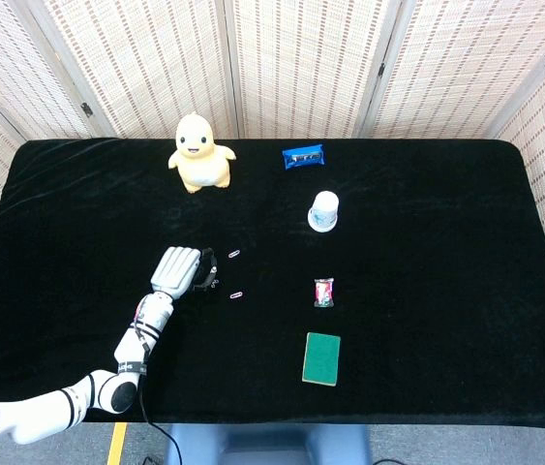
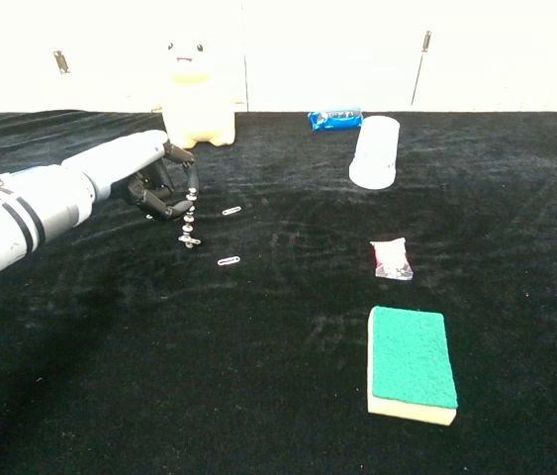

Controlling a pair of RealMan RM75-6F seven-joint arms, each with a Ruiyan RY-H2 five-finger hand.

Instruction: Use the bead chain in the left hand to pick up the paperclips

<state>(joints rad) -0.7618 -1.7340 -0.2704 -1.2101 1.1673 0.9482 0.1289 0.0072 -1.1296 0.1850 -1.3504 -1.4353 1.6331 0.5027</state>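
Surface: table (image 1: 427, 378) draped in black velvet-like cloth, lightly creased.
Room: woven lattice folding screens (image 1: 301, 58) along the far edge.
Landmark: yellow duck plush (image 1: 199, 153), far left of centre.
Left hand (image 1: 177, 270): in front of the duck, fingers curled, clamped on bead chain (image 2: 189, 220); chain hangs downward, one paperclip clinging at its lower end (image 2: 189, 241).
Loose paperclips: one (image 2: 231, 211) and another (image 2: 228, 261), on the cloth right of the hand.
Right hand: raised at the far right edge of the table.
Other items, right of duck: blue packet (image 1: 303, 155), white cup (image 1: 324, 210), small red-white sachet (image 1: 323, 292), green sponge (image 1: 321, 358).
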